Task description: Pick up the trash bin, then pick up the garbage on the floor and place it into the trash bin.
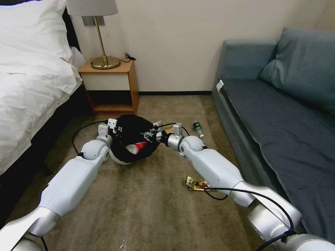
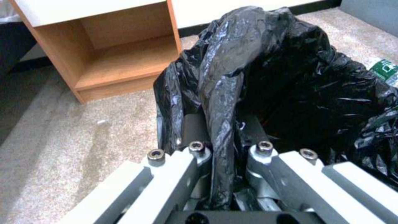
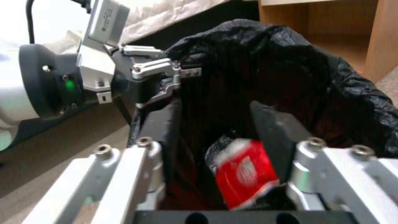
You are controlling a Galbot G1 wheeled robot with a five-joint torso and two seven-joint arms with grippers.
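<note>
While the right end effector [image 3: 224, 149] sits over the mouth of the trash bin [image 1: 120, 158], its fingers are spread wide and the red-and-white crushed packet [image 3: 244, 174] lies between them without being pinched, so I'd say this is the drop. Best move here is probably to let the packet fall clear into the black bag [image 2: 290, 77], then lift straight up so the pads don't snag the liner.

Across from it, the left end effector [image 2: 224, 137] is clamped on the bin's bagged rim, holding the bin tilted just above the carpet [image 1: 139, 209]; it should keep that steady.

Still on the carpet: the gold-brown snack wrapper [image 1: 196, 183] under the right forearm, and the small clear bottle [image 1: 198, 129] near the sofa [image 1: 279, 115].
</note>
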